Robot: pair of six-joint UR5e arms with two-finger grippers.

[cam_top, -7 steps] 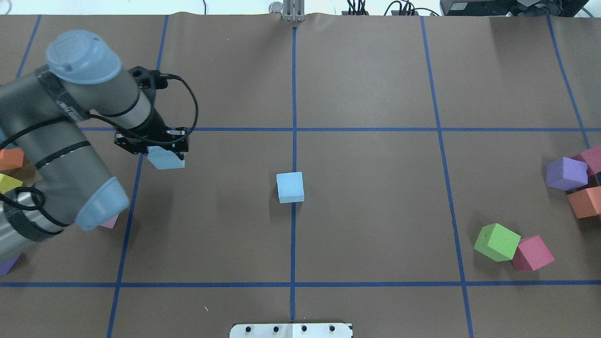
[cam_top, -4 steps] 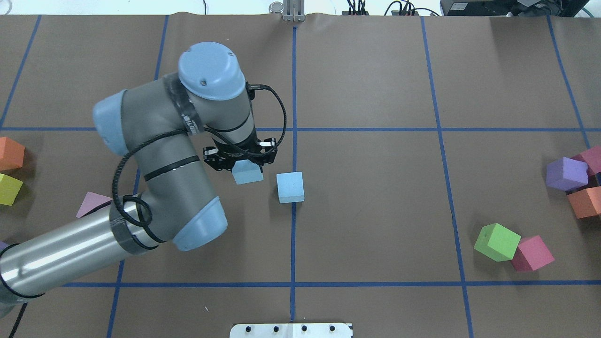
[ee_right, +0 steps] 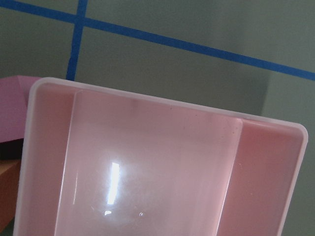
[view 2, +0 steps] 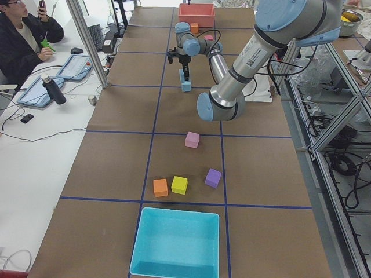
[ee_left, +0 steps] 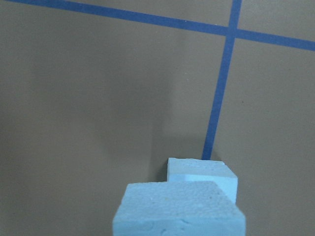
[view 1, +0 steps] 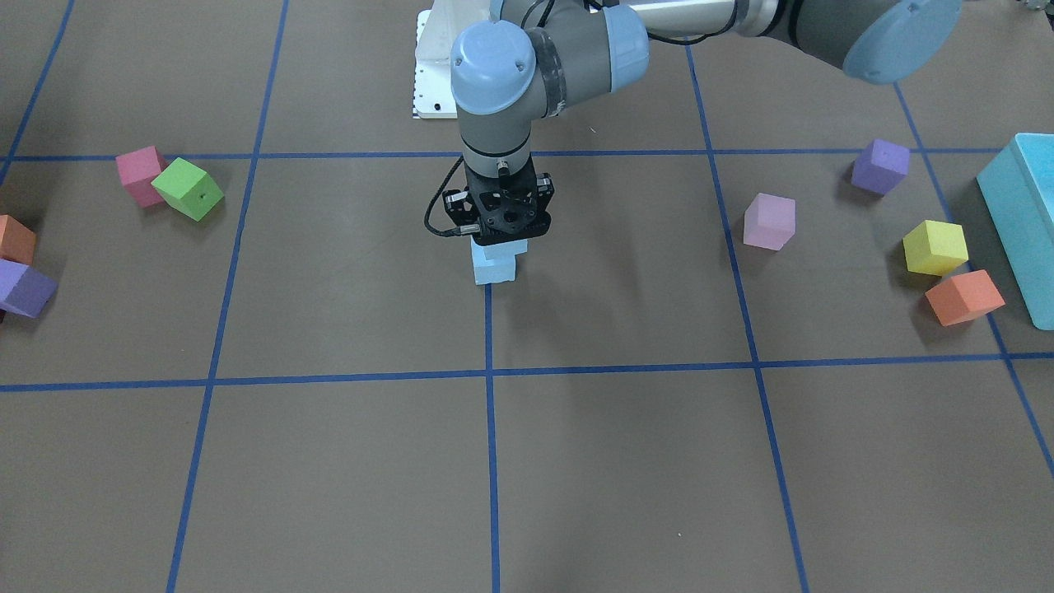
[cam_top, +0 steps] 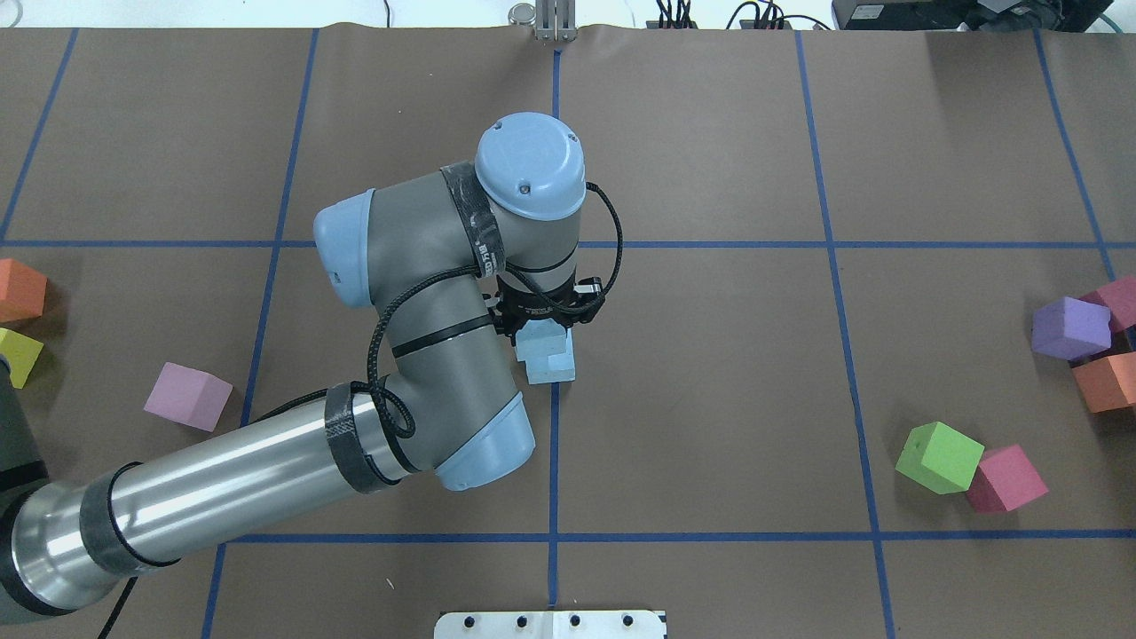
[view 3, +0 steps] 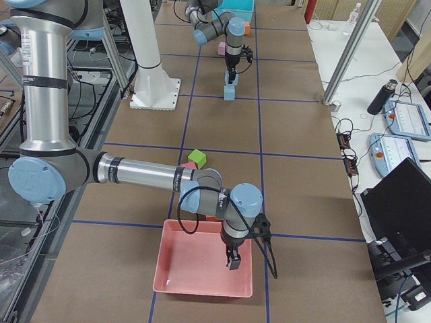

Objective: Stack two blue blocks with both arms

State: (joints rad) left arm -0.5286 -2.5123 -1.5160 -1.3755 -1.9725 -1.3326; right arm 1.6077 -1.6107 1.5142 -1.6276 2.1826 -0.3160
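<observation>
L gripper: your left gripper [cam_top: 543, 327] points straight down at mid-table, jaws clamped on the held blue block [cam_top: 535, 344].
Held blue block: it's up off the table [cam_top: 710, 399], over the lower blue block [cam_top: 557, 371]. It covers most of it but sits a bit to the robot's left, so the edges don't line up. You can't tell if the two touch or there's a gap.
Lower blue block: flat on the brown paper, on the centre tape line, btwn the two cross lines.
L wrist cam: you get the held block big at the bottom edge, w/ the lower one showing just past it.
L arm: left arm [cam_top: 222, 484] comes in from the left edge, elbow bent over the middle.
R gripper: right gripper [view 3: 234, 262] hangs tip-down over the pink tray [view 3: 192, 269] at the table's right end, well apart from both blocks. Apart or together: can't tell, only the side cam catches it.
R arm: right arm [view 3: 138, 176] reaches out low over that end.
Right-side cubes: green cube [cam_top: 939, 457] touches pink cube [cam_top: 1005, 479]. Right purple cube [cam_top: 1069, 328] and right orange cube [cam_top: 1105, 382] are bunched at the edge.
Left-side cubes: lilac cube [cam_top: 186, 397], yellow cube [cam_top: 18, 357], left orange cube [cam_top: 19, 290], left purple cube [view 1: 879, 166].
Box: turquoise box [view 1: 1017, 222] at the far left end.
</observation>
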